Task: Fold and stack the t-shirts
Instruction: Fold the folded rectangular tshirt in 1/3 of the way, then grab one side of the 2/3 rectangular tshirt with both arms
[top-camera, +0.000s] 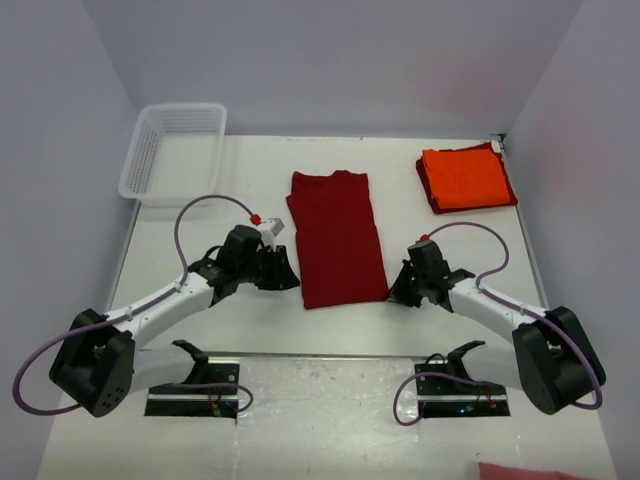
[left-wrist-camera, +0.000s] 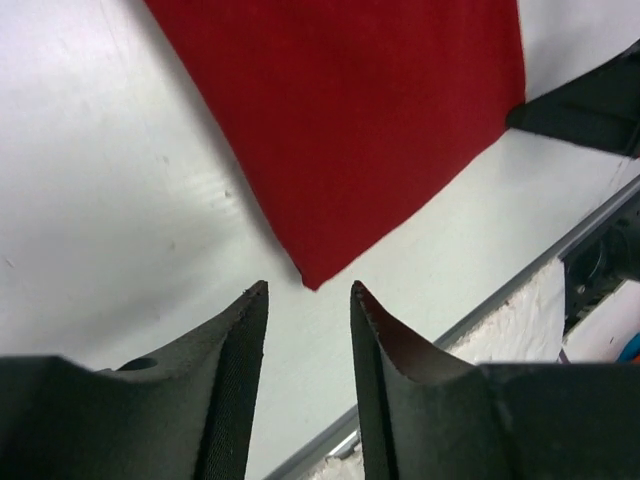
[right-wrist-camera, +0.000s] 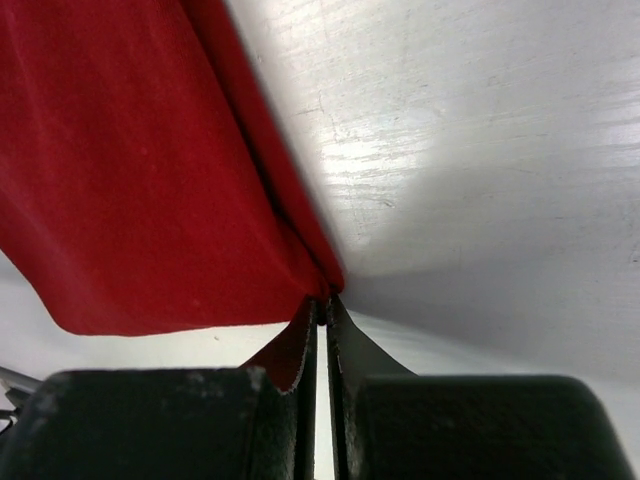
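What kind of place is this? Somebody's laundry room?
Probably a robot lab, not a home: a left arm and right arm bolted to a white table, plain walls, a red shirt laid out.

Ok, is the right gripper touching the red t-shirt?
Touching. The right wrist view shows the right gripper shut on the edge of the red t-shirt, with the cloth pinched between its fingertips.

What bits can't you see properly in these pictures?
Top view: the red cloth under the orange t-shirt, mostly covered by it.
Top view: a pink thing, cut off by the bottom edge.
Right wrist view: most of the crimson t-shirt, past the picture's edges; only the part near the right pincer shows.
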